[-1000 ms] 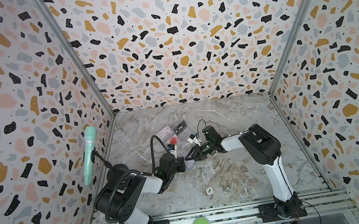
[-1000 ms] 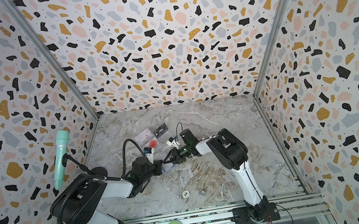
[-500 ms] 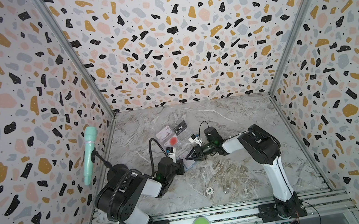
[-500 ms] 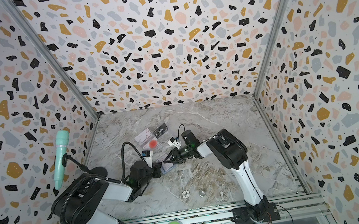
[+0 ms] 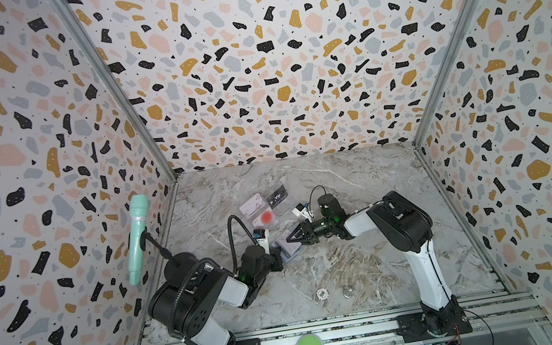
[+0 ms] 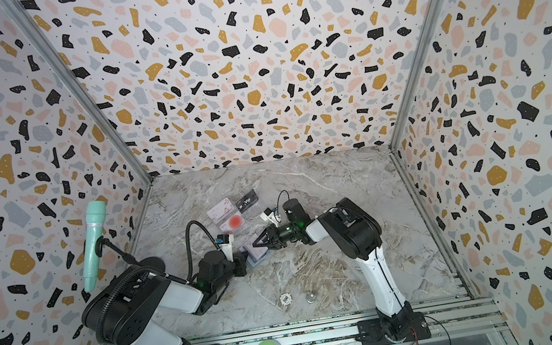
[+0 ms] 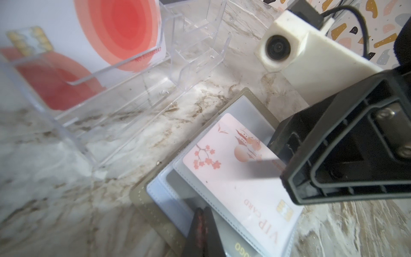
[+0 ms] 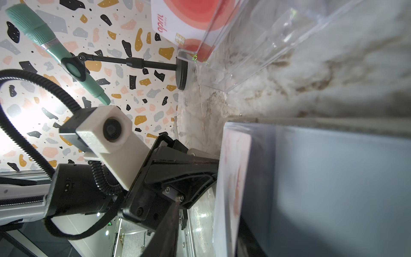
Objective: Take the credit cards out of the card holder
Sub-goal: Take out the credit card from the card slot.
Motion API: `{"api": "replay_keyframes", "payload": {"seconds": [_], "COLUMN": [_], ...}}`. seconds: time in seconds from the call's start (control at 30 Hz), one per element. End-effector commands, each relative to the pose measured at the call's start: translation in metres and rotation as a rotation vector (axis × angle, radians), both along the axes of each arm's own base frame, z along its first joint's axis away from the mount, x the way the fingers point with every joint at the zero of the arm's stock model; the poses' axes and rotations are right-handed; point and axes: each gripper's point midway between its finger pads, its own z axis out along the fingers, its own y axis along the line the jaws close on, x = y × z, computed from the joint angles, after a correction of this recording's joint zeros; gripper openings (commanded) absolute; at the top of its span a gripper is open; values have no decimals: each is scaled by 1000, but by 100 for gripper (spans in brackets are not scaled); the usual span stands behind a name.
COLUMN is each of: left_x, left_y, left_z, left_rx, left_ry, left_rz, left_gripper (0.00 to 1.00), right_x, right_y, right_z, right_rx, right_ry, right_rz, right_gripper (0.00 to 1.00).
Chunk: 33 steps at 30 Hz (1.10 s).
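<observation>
On the marbled tabletop (image 5: 353, 261), between both arms: the open taupe card holder (image 7: 155, 207).
We count one pale pink card (image 7: 233, 178) in its clear sleeve and three cards in the clear plastic tray (image 7: 133, 106), among them the red-circle card (image 7: 124, 29). The left end effector (image 7: 201, 213) is pressed together at the holder's edge. The right end effector (image 5: 289, 239) meets the pink card, and we cannot tell its grip.

We see a black-jointed, white-shelled left arm (image 5: 194, 302) and a matching right arm (image 5: 427, 269). A black corrugated cable hose (image 8: 53, 85) belongs to the left one. Each wrist has a cream-white blocky camera housing (image 7: 280, 46). Small silver screws (image 7: 387, 113) sit in black ribbed plastic fingers (image 7: 347, 144).
</observation>
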Motion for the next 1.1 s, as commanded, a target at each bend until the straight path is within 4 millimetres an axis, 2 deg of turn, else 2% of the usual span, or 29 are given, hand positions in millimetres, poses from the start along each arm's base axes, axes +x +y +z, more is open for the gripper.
{"api": "replay_keyframes", "payload": {"seconds": [0.0, 0.1, 0.23, 0.4, 0.53, 0.7, 1.07], "left_x": [-13, -12, -4, 11, 22, 29, 10], "left_y": [9, 6, 2, -9, -19, -25, -7], "left_z": [-25, -18, 2, 23, 31, 25, -3], "left_rx": [50, 26, -4, -19, -37, -47, 38], "left_ry": [87, 77, 39, -11, -35, -25, 43], "left_rz": [5, 2, 5, -14, -35, -38, -17], "left_gripper": [0, 0, 0, 0, 0, 0, 0], "right_x": [2, 3, 3, 2, 1, 0, 2], "right_y": [-1, -1, 0, 1, 3, 6, 8], "right_z": [35, 26, 18, 14, 13, 17, 21], "right_rx": [59, 27, -4, -10, -8, 11, 23], "right_ry": [-70, -73, -72, -70, -69, -68, -77], "right_rz": [9, 6, 8, 11, 14, 19, 17], "right_gripper": [36, 35, 35, 35, 35, 35, 35]}}
